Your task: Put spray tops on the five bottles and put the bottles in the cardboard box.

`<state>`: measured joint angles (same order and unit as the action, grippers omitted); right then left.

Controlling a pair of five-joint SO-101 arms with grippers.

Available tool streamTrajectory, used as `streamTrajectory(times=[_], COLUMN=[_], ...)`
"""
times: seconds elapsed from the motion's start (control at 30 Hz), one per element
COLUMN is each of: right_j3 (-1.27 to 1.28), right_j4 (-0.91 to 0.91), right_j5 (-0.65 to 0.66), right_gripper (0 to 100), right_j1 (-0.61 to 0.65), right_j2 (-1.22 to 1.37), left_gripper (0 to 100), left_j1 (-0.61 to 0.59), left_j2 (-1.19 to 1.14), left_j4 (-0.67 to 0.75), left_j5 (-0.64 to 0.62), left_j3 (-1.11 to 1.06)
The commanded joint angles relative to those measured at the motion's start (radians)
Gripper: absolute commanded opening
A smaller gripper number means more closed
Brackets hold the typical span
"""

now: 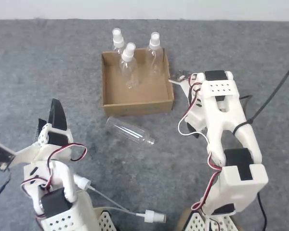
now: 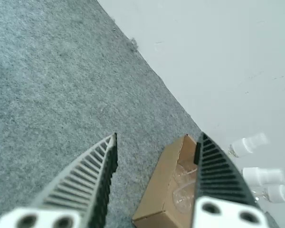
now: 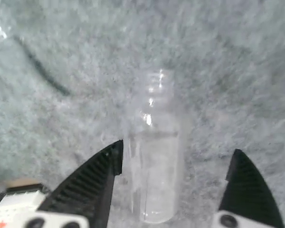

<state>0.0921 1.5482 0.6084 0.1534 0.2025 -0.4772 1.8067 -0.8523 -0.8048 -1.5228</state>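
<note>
Right jaws, released, straddle an uncapped bottle (image 3: pixel 154 180) on the table (image 3: pixel 237 71), apparently poised to grasp it for fitting a spray top (image 1: pixel 153 217), which lies near the arms' bases. Left jaws, released, hold nothing. Three capped bottles (image 1: pixel 129 67) stand in the cardboard box (image 1: pixel 137 109).

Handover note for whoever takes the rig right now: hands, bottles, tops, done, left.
Left hand: open, empty, aimed toward the cardboard box.
Right hand: open, over an uncapped bottle on the carpet, not gripping it.
Done: three capped bottles stand in the box.
Left: a topless bottle lies in front of the box, not the same one; a spray top lies near the left arm's base. Cap what remains, then box it.
</note>
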Motion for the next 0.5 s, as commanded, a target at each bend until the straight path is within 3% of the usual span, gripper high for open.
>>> streamTrajectory(times=[0.0,0.47], right_j3=[-0.008,-0.025], right_j4=[-0.044,-0.074], right_j5=[0.008,0.015], right_gripper=[25.9,23.2], right_j1=[-0.008,0.025], right_j2=[-0.062,0.160], left_gripper=[25,25], left_j1=[0.000,0.000], left_j2=[0.018,0.018], left_j4=[0.029,0.029], left_j5=[0.009,0.009], left_j3=[0.012,0.012])
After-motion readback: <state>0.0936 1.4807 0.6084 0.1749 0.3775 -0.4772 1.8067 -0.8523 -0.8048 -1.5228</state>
